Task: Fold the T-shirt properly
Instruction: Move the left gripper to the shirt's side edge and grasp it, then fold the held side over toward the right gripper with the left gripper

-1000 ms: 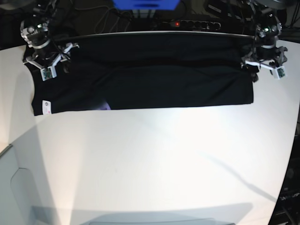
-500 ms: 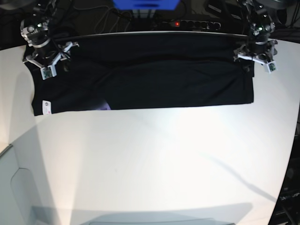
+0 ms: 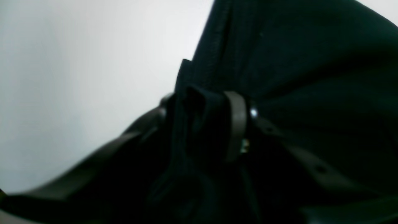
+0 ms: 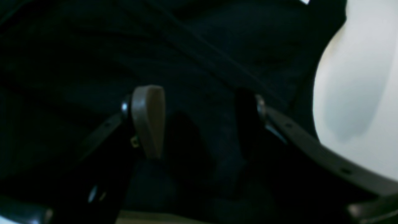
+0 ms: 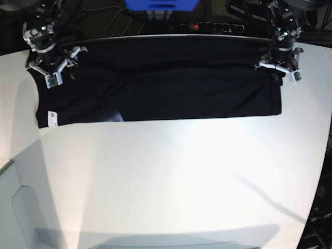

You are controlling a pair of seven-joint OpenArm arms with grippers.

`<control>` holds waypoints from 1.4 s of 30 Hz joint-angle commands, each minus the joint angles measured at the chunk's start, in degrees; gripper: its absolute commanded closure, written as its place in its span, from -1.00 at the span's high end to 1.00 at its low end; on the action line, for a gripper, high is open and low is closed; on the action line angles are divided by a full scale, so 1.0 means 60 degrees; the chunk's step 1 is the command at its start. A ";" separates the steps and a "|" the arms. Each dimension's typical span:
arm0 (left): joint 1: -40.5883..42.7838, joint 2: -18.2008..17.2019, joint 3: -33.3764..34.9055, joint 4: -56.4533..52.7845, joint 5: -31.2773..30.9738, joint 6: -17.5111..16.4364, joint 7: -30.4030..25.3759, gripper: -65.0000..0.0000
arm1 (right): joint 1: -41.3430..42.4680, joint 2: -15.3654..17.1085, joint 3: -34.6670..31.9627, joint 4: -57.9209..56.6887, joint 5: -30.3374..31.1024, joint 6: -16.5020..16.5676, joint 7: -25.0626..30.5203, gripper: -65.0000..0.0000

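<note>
The black T-shirt (image 5: 166,85) lies as a long folded band across the far part of the white table (image 5: 171,176). Its white tag (image 5: 51,118) is at the near left corner, and a sliver of purple print (image 5: 118,117) peeks out at the near edge. My left gripper (image 5: 276,72) is at the shirt's right end. In the left wrist view it (image 3: 205,118) is closing on a bunched fold of the black cloth (image 3: 295,62). My right gripper (image 5: 58,75) is at the shirt's left end. In the right wrist view it (image 4: 199,121) is open, with its pads (image 4: 147,121) apart over the cloth (image 4: 202,46).
A black power strip (image 5: 207,26) with a red light, cables and a blue object (image 5: 161,4) sit just beyond the table's far edge. The table's right edge (image 5: 326,155) curves inward. White tabletop extends from the shirt toward the near side.
My left gripper has moved a little toward the far side and inward along the shirt's right end. The right arm and the rest of the shirt have stayed put.
</note>
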State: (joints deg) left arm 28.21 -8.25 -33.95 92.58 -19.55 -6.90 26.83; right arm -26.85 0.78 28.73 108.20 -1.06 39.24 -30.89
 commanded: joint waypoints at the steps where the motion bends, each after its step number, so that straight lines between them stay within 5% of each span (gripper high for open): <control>1: 0.0083 -0.0083 -0.0033 0.0007 0.0189 0.0131 0.0268 -0.52 | -0.0030 0.0054 0.0039 0.0127 0.0125 0.0126 0.0160 0.13; 5: 0.0068 -0.0141 -0.0048 -0.0198 0.0189 0.0131 0.0268 -1.00 | 0.0028 0.0068 0.0039 -0.0034 0.0125 0.0126 0.0160 0.13; 20: -0.0240 -0.0053 -0.0575 0.1736 0.0189 0.0131 0.0327 -1.00 | 0.0512 0.0068 0.0054 -0.1309 0.0125 0.0126 0.0175 0.13; 26: -0.0122 0.0899 -0.0385 0.3391 0.0248 0.0131 0.0356 -1.00 | 0.0512 0.0068 0.0054 -0.1338 0.0125 0.0126 0.0175 0.13; 36: 0.0464 0.1221 0.4011 0.3743 0.0365 0.0219 0.0268 -1.00 | 0.0512 0.0068 0.0039 -0.1338 0.0125 0.0126 0.0175 0.13; 42: 0.0347 0.1324 0.7088 0.3728 0.2416 0.0234 0.0254 -1.00 | 0.0512 0.0068 0.0039 -0.1338 0.0125 0.0126 0.0175 0.13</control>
State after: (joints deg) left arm 30.46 -0.58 8.88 113.99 -4.21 -5.56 29.80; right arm -23.53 0.80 28.80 99.70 0.10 39.18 -29.32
